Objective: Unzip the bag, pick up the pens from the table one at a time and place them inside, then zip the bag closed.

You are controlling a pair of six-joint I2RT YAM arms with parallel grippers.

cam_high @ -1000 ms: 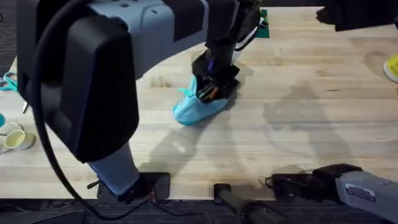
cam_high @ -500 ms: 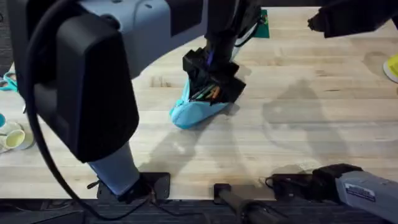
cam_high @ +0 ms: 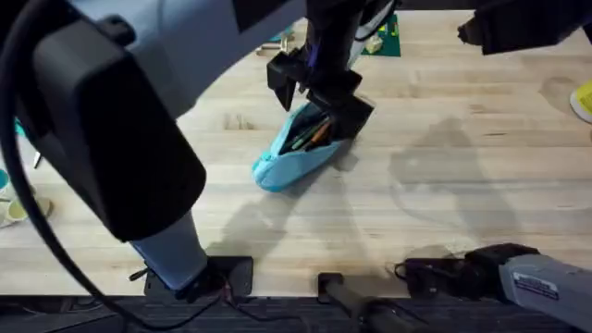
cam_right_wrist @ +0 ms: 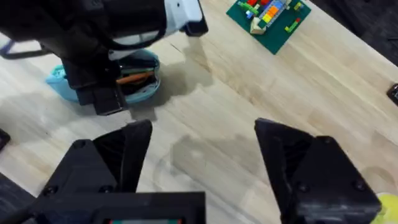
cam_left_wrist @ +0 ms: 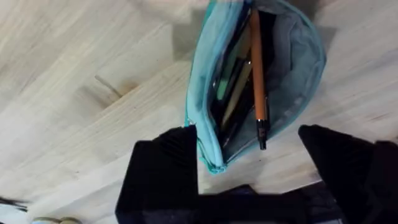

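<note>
The light-blue bag [cam_high: 282,166] lies unzipped at mid-table, its mouth gaping. An orange pen [cam_left_wrist: 257,68] with a dark tip rests inside the bag [cam_left_wrist: 301,62], among darker slim shapes I cannot tell apart. My left gripper [cam_high: 319,92] hovers just above the bag's open end. It is open in the left wrist view [cam_left_wrist: 249,165], with nothing gripped. My right gripper [cam_right_wrist: 205,149] is open and empty, held high over bare table to the right. From there I see the bag [cam_right_wrist: 59,81] and the orange pen [cam_right_wrist: 134,78] under the left arm.
A green board with coloured bricks [cam_high: 388,32] lies at the far edge. A yellow object [cam_high: 583,100] sits at the right edge, and small cups [cam_high: 14,208] at the left. The left arm looms large over the left half.
My left gripper has lifted off the bag's mouth and drawn back toward the far side, open. The orange pen now lies free inside the bag. The right gripper has barely moved.
</note>
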